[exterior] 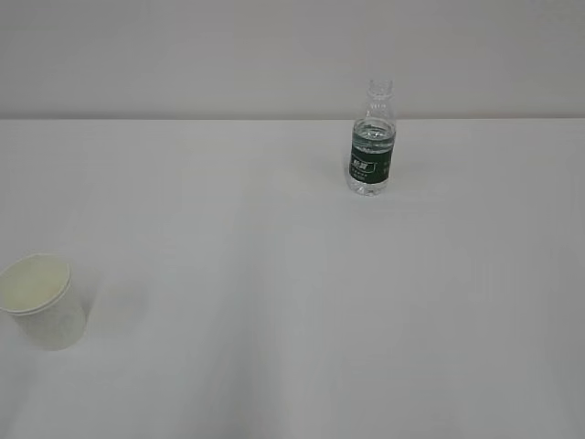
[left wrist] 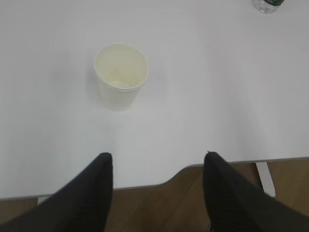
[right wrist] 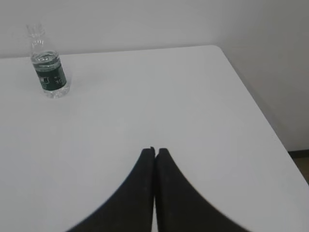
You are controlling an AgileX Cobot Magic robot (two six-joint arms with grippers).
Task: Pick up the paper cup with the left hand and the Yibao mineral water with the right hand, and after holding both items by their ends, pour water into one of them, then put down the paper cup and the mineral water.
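Yibao mineral water: small clear capless bottle, upright with long axis vertical and neck up, dark green label band with white print too small to read, water reaching about the top of the band; stands near the far edge of the white table, right of the middle. Paper cup: plain white, unmarked, upright, mouth up, near the front-left edge, well apart from the bottle. Left hand: jaws released, empty, short of the cup; right hand: jaws clenched together, grasping nothing.
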